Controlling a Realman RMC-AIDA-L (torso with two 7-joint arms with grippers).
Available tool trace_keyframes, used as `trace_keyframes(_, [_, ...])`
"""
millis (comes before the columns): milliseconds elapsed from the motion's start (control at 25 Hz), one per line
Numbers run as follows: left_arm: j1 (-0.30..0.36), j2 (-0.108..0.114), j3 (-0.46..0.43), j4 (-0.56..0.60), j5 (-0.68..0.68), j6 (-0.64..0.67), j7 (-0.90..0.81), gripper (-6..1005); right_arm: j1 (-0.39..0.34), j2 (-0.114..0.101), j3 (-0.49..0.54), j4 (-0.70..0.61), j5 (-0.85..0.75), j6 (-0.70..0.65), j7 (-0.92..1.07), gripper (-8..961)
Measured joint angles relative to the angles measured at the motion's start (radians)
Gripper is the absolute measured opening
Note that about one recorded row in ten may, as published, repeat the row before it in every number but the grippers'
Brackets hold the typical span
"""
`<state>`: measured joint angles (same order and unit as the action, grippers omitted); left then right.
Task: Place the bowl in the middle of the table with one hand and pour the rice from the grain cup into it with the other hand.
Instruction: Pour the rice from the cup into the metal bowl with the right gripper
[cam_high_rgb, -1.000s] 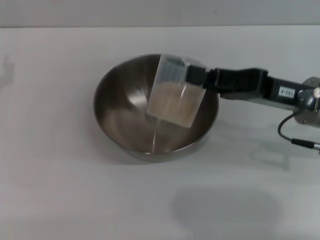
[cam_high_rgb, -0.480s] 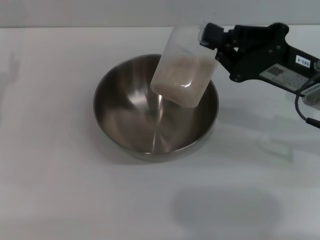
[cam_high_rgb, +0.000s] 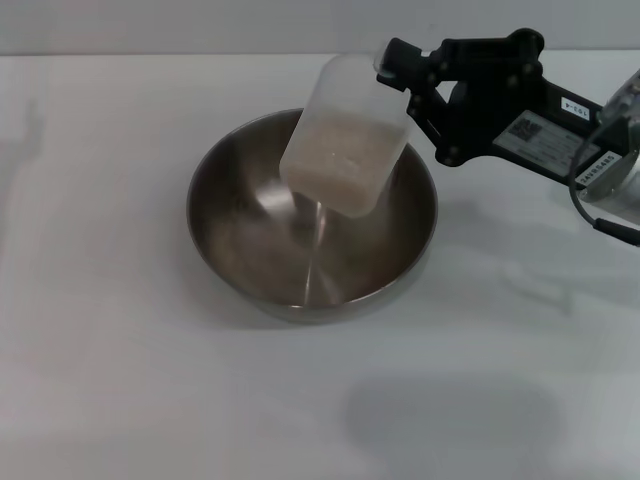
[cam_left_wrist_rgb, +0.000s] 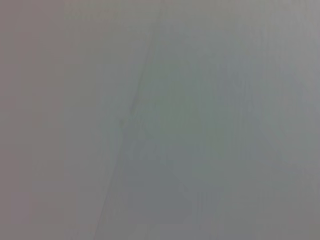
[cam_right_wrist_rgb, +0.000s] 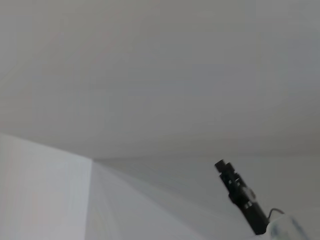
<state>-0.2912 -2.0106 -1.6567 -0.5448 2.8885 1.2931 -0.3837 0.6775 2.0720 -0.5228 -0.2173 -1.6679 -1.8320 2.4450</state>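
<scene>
The steel bowl (cam_high_rgb: 225, 255) stands on the white table (cam_high_rgb: 120, 380) near its middle, and its inside shows bare metal. My right gripper (cam_high_rgb: 405, 85) reaches in from the right and is shut on the clear grain cup (cam_high_rgb: 345, 95). It holds the cup above the bowl's far right part, tilted with its lower end toward the bowl's centre. The rice (cam_high_rgb: 335, 150) lies in the cup's lower end. My left gripper shows in the right wrist view, and the left wrist view shows only a plain grey surface.
A black cable (cam_high_rgb: 600, 222) hangs by my right wrist at the right edge. The right wrist view shows pale walls and my left gripper at its lower right.
My right gripper has risen and swung toward the table's far side. The cup has lifted with it and tilted further, its lower end shifting a little to the left over the bowl.
</scene>
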Motion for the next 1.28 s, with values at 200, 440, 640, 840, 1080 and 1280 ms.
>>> trace_keyframes(200, [0.0, 0.0, 0.0, -0.003, 0.0, 0.004, 0.002, 573, 0.003, 0.002, -0.002, 0.004, -0.003, 0.031, 0.007, 11])
trace_keyframes(440, [0.002, 0.0, 0.0, -0.015, 0.0, 0.005, 0.002, 573, 0.008, 0.002, -0.002, 0.031, -0.005, 0.074, 0.029, 12])
trace_keyframes(640, [0.004, 0.001, 0.0, -0.021, 0.0, 0.006, 0.002, 574, 0.022, 0.002, -0.001, 0.034, -0.002, 0.106, 0.077, 12])
trace_keyframes(840, [0.012, 0.001, 0.0, -0.045, 0.0, 0.011, 0.002, 574, 0.043, 0.001, -0.001, 0.035, -0.007, 0.13, 0.118, 13])
trace_keyframes(1080, [0.014, 0.007, 0.001, -0.056, 0.0, 0.016, 0.002, 574, 0.056, 0.0, -0.061, 0.033, -0.011, 0.179, 0.169, 13])
trace_keyframes(1280, [0.012, 0.014, 0.002, -0.057, 0.0, 0.017, 0.002, 574, 0.041, 0.002, -0.058, 0.048, -0.009, 0.213, 0.187, 11])
